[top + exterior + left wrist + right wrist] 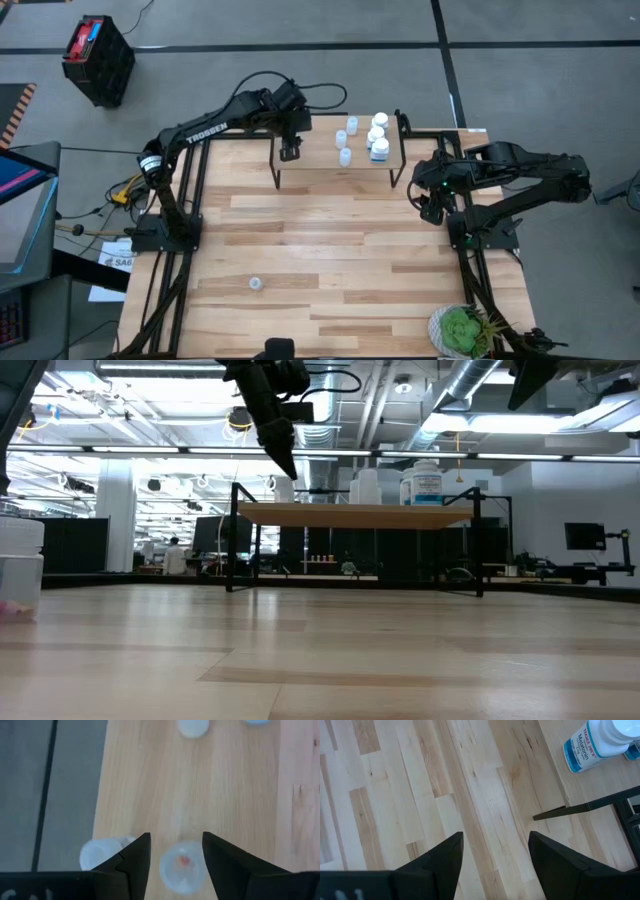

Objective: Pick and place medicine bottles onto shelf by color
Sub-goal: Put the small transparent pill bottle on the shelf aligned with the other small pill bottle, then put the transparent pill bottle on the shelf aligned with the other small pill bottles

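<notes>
Hovering above the left end of the shelf (318, 152): left gripper (290, 150), claw released, fingers spread apart. Seen in the left wrist view directly below and between those fingers, with a sliver of bare wood on either side: one pale-blue bottle (182, 866), upright on the shelf, something reddish inside. Standing just beside it, near the shelf's edge and partly hidden by one finger: a second pale-blue bottle (100, 855).

Standing toward the right end of the shelf: three more pale-blue bottles (345, 140) in a loose line, and close to their right, nearest that end, three white bottles (379, 135) in a row, one showing a blue label in the right wrist view.

Left alone near the front left of the bench (330, 240), well apart from the shelf: a single pale bottle (256, 284).

Waiting off the shelf's right end, over the bench's right edge: right gripper (432, 205), claw released too, holding nothing, only bare boards between its fingers.

Sitting at the bench's front right corner: a green potted plant (462, 330)
</notes>
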Tool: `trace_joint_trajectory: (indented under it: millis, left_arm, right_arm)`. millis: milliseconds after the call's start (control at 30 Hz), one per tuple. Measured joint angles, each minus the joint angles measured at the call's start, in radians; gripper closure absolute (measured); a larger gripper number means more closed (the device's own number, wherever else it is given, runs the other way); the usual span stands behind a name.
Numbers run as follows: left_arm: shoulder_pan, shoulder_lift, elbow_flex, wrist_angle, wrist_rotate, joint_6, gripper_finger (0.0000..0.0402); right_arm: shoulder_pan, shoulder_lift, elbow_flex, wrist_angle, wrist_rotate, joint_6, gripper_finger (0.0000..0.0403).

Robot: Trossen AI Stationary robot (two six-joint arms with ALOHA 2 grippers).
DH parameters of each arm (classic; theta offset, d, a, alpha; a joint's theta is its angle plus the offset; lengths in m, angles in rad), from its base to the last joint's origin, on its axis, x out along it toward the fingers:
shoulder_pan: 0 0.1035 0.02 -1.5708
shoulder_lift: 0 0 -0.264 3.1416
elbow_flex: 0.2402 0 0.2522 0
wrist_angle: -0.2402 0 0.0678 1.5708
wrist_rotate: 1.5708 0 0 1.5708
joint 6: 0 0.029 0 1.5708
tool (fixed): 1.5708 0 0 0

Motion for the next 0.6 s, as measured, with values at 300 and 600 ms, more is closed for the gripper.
trace_joint_trajectory:
  millis: [300,600]
  left_arm:
    - [-0.090,-0.041,0.000,0.040,0.006,0.018,0.0236]
    - [-0.297,-0.109,0.000,-0.164,0.030,-0.031,0.0237]
  right_arm:
    - [0.000,0.000,0.000,0.000,0.000,0.000,0.0155]
    - [0.000,0.000,0.000,0.004,0.000,0.001,0.0155]
